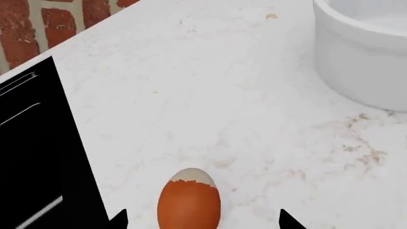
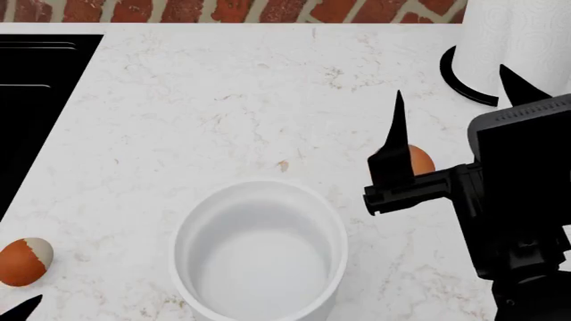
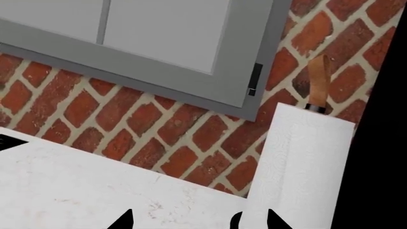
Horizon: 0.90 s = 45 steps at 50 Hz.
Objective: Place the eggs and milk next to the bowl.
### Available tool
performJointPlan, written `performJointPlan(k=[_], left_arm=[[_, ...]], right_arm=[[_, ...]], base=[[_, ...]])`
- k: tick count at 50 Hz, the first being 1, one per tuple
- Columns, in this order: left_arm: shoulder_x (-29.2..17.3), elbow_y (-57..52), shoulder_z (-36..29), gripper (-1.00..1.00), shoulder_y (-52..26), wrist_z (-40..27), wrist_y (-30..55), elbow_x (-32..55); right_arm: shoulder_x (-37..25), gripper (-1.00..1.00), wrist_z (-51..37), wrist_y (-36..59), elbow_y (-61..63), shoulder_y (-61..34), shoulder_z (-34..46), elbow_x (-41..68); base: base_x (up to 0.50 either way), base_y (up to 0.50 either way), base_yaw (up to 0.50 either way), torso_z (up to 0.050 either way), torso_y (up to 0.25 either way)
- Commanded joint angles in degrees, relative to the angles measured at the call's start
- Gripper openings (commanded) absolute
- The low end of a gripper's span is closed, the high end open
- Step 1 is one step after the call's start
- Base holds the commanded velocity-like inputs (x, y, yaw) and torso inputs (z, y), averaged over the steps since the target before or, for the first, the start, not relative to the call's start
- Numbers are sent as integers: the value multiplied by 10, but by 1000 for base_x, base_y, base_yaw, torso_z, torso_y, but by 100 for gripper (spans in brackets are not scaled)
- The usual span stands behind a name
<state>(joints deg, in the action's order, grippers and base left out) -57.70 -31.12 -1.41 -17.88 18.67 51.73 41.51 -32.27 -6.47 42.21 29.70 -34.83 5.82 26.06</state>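
Observation:
The white bowl point(image 2: 259, 257) stands on the counter near the front; its wall also shows in the left wrist view point(image 1: 362, 57). A brown egg with a white patch point(image 1: 188, 202) lies left of the bowl point(image 2: 24, 261), apart from it. My left gripper point(image 1: 203, 222) is open, its tips on either side of this egg without touching it. A plain orange-brown egg point(image 2: 419, 160) rests right of the bowl, partly hidden by a finger point(image 2: 392, 150) of my right gripper point(image 2: 450, 80). That gripper point(image 3: 198, 220) is open and empty. The milk is out of view.
A white paper-towel roll point(image 2: 517, 40) on a black base stands at the back right, close to my right gripper point(image 3: 299, 162). A black recessed panel point(image 2: 36, 100) borders the counter's left side point(image 1: 38, 157). A brick wall point(image 3: 190, 138) and a grey window frame rise behind.

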Motion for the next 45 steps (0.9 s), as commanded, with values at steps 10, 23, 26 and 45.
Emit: performJointPlan(k=[10,23,26,45], left_arm=[[33,29,-53,100,-57,9,22,-32],[44,80,-101,100,-79,28,-6,-73],[47,90,-107,100,-81,30,-12,-79],[67,148,-157,100,-100,44,-42,-124]], right_arm=[[12,100,13,-3,-9,-7,-5,-13],[14,100,14,-12,-21,-7,0,-16],[14,100,14,-12,-21,-7,1,-15],[14,100,14,-13,-26,-9,7,-17]], base=[[0,0,0,0,0],[0,0,0,0,0],[0,0,0,0,0],[1,0,-1,0,0]])
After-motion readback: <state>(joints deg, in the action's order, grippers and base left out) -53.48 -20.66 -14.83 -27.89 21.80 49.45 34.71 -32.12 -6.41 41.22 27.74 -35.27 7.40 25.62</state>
